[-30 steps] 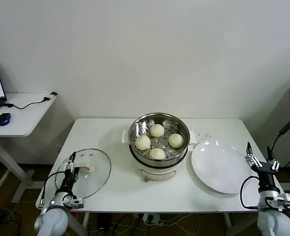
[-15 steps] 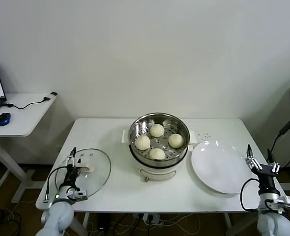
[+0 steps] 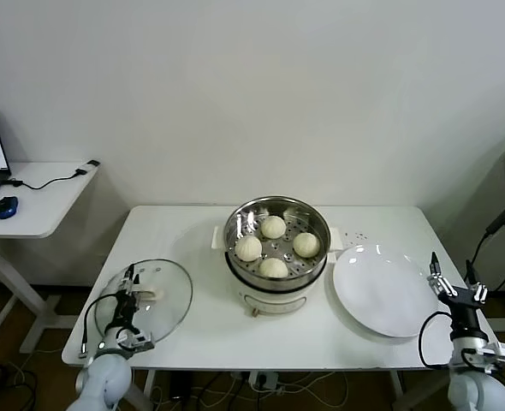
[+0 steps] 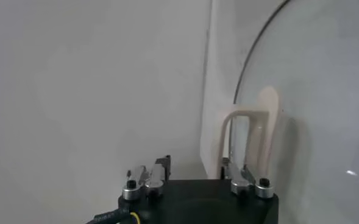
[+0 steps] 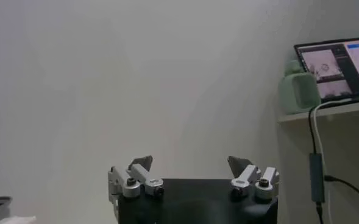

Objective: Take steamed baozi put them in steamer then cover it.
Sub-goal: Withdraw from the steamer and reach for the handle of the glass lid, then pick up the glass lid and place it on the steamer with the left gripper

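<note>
Four steamed baozi [image 3: 273,227] lie in the shiny steamer [image 3: 321,224] on its white pot base at the table's middle. The cover [image 3: 165,310], a clear glass lid, lies flat on the table's left front, with its white handle [image 3: 148,294] up. My left gripper [image 3: 133,281] sits low at that handle. In the left wrist view the left gripper [image 4: 194,165] has its jaws partly apart, and one leg of the handle [image 4: 259,115] rises right by one fingertip, over the cover [image 4: 325,91]. My right gripper [image 3: 452,278] waits open at the table's right front edge, and it [image 5: 190,163] holds nothing.
A large white plate [image 3: 381,291] lies right of the steamer, close to the right gripper. A side table on the far left carries a laptop and a blue mouse [image 3: 7,206]. A monitor [image 5: 337,61] shows far off in the right wrist view.
My left gripper has edged right onto the cover's handle and its jaws have narrowed. The right arm has barely moved. The baozi and the cover lie as before.
</note>
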Robot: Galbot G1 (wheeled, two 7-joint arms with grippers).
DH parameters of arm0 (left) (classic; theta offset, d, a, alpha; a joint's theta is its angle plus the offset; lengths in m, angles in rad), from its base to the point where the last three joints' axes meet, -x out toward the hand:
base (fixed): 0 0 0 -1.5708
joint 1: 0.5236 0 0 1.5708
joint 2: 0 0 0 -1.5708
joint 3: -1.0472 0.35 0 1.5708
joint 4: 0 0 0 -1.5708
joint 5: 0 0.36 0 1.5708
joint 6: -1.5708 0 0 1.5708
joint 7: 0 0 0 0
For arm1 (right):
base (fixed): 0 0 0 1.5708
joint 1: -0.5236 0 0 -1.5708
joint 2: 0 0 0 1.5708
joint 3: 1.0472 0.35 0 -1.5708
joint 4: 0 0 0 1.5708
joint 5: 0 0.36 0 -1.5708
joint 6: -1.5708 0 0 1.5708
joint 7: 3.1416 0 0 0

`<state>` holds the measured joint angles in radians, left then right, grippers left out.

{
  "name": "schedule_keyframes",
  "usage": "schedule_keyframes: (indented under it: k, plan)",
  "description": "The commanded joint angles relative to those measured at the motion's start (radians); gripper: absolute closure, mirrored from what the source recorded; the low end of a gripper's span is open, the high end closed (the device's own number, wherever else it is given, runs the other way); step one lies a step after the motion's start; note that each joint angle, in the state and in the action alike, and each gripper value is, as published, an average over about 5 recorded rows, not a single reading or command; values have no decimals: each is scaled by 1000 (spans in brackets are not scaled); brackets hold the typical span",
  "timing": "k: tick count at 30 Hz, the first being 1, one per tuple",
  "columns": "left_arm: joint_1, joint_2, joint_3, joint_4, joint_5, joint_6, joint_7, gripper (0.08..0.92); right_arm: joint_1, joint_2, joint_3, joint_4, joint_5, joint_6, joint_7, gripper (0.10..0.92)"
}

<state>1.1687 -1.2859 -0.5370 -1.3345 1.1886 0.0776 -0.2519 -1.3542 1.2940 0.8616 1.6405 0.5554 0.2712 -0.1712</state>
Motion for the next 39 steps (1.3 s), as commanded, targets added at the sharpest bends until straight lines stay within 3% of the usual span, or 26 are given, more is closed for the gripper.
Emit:
schedule_keyframes:
  k: [1,10,17,23,27,39]
  plan:
    - [55,-22,-11,-121,-71,128,26,578,1,-1,-5,1,0,2,-4,203]
    - [122,-52,-2,-343,-122,343,153,812,0,0,-13,7,1,9,-7,203]
    - [164,-54,15,-594,-109,556,343,831,2,-2,-15,11,6,9,-10,203]
    - [101,-88,49,-734,50,701,494,831,-6,-3,-16,29,-2,-16,-10,203]
    - [25,-134,108,-735,160,708,539,831,-11,0,-16,32,-11,-24,-10,203]
    - [-268,-268,367,-586,307,708,636,831,-5,16,-1,9,-24,-22,-15,203]
